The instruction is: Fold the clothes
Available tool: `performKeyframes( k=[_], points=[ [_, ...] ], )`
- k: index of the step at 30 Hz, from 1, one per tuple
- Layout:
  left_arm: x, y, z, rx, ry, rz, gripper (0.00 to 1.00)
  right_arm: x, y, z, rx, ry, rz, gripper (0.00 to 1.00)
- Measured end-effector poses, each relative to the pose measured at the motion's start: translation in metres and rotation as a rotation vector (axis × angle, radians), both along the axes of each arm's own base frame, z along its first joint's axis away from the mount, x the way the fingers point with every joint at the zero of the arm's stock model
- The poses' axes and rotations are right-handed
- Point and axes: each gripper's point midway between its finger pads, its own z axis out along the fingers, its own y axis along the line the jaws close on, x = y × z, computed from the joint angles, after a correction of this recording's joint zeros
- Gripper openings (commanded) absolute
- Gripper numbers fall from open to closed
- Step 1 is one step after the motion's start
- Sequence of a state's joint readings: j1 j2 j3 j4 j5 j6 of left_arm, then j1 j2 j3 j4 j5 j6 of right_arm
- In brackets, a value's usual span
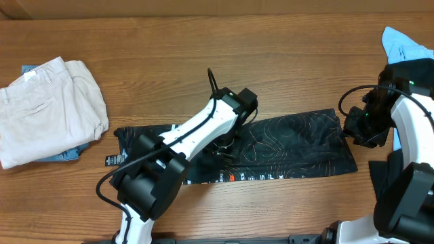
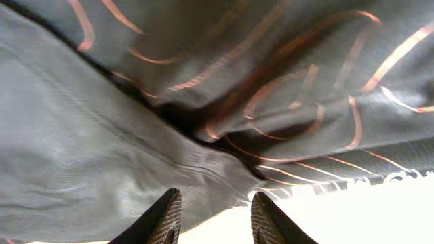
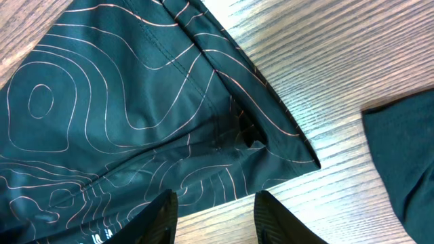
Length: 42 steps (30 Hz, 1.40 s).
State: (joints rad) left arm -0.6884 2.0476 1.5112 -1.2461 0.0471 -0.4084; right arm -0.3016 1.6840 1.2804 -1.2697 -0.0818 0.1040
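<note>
**Black contour-line garment spread flat, both jaws released**

We see the clothes (image 1: 291, 142): one thin black garment with fine orange-tan contour lines and white lettering along its near edge. It is spread as a long strip across the middle of the wooden surface (image 1: 203, 41). The left arm (image 1: 200, 125) reaches over its centre and hides part of it. The left jaws hang parted close over the wrinkled fabric. The right jaws stand parted above the garment's right end, gripping nothing. At far left, one pair of beige trousers (image 1: 47, 108) sits folded on a blue cloth (image 1: 68, 154). One light-blue cloth (image 1: 403, 42) lies at the far right, and one dark cloth (image 3: 407, 149) lies near the garment's right end.
</note>
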Motion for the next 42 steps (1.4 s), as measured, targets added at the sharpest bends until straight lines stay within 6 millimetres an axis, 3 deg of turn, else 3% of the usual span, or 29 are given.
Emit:
performKeyframes(
  k=[2,5,10,15,19,23,33,42],
  points=[
    [0.005,0.010,0.001,0.016,0.002,0.025,0.35,-0.001,0.000,0.000,0.001,0.005,-0.001,0.65],
    [0.015,0.027,0.001,0.030,0.001,0.075,0.35,-0.004,0.003,0.000,0.013,0.017,0.000,0.81],
    [0.040,0.056,0.012,0.025,-0.056,0.171,0.36,-0.001,0.003,-0.001,0.018,0.002,-0.002,0.84],
    [0.065,0.094,0.043,-0.019,-0.148,0.310,0.36,0.006,-0.002,-0.012,0.007,-0.044,0.046,0.88],
    [0.065,0.115,0.051,-0.033,-0.126,0.394,0.33,0.007,-0.006,-0.020,0.009,-0.044,0.060,0.94],
    [0.061,0.123,0.051,-0.009,-0.111,0.426,0.34,0.013,-0.009,-0.026,0.004,-0.055,0.070,0.96],
    [0.022,0.145,0.012,0.086,-0.003,0.474,0.34,0.020,-0.011,-0.030,-0.003,-0.075,0.094,0.97],
    [0.026,0.149,-0.035,0.047,-0.098,0.512,0.39,0.015,-0.009,-0.039,0.014,-0.036,0.099,0.97]
  ],
)
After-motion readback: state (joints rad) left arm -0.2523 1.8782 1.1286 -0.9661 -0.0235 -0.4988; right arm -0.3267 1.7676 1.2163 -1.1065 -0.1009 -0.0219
